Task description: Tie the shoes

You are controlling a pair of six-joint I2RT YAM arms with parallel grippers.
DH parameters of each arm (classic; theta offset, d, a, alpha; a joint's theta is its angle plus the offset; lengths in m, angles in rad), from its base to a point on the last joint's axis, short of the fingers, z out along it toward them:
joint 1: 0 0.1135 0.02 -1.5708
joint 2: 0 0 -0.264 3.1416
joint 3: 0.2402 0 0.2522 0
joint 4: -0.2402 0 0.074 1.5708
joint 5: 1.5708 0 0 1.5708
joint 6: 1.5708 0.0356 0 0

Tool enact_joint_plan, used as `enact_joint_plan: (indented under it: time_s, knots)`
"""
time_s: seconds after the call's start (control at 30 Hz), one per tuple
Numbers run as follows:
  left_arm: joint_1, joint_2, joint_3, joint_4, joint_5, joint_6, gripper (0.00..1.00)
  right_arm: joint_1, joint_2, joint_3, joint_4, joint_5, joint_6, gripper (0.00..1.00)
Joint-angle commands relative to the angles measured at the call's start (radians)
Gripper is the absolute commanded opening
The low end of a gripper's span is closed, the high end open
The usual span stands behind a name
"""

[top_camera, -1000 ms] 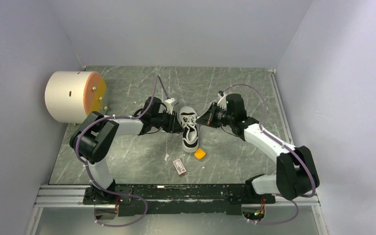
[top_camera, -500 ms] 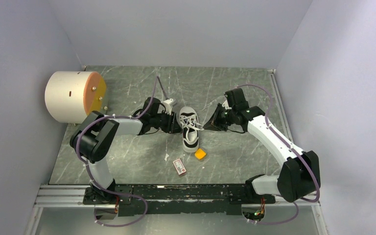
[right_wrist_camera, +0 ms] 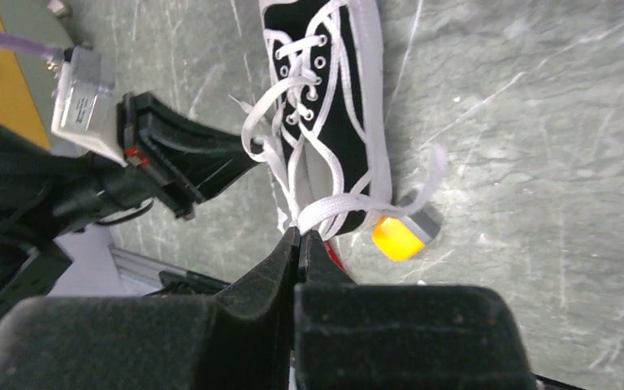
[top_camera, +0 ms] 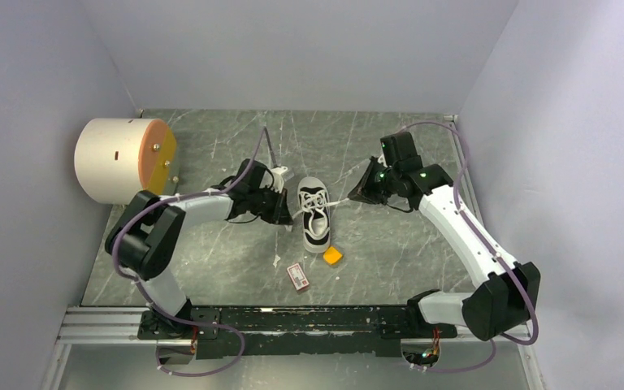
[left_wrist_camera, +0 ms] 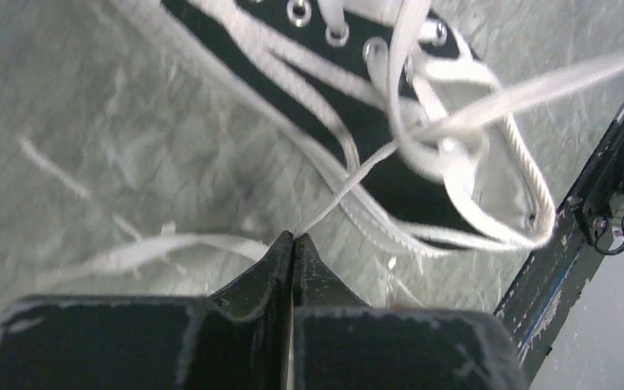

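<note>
The left gripper and right gripper, flanking the small black-and-white canvas sneaker, each pinch a long white lace, seemingly to cinch the knot.

right gripper: pulled away from sneaker | lace: drawn taut | left gripper: clamped

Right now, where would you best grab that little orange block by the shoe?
Probably from above, pinching two opposite flat sides of the orange block. It sits low and flat, and the heel of the sneaker crowds its left, so approaching from the right looks safest.
</note>
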Motion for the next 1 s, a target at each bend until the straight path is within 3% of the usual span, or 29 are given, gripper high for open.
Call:
enact_joint_plan:
  time_s: [0.0, 0.33, 0.5, 0.63, 0.97]
  knots:
    - [-0.003, -0.124, 0.041, -0.302, -0.139, 0.043, 0.05, -0.002, -0.033, 0.025, -0.084, 0.117, -0.070, 0.00]
    - [-0.003, -0.278, 0.146, -0.519, -0.334, 0.062, 0.05, -0.018, 0.048, 0.028, 0.093, 0.258, -0.087, 0.00]
    - [-0.002, -0.228, 0.231, -0.590, -0.470, 0.066, 0.05, -0.059, 0.125, 0.054, 0.095, 0.365, -0.094, 0.00]
    - [0.008, -0.178, 0.225, -0.636, -0.562, 0.035, 0.05, -0.088, 0.148, -0.015, 0.038, 0.528, -0.021, 0.00]
    - [0.123, -0.109, 0.106, -0.614, -0.742, -0.056, 0.05, -0.217, 0.190, -0.277, 0.394, 0.387, -0.212, 0.00]
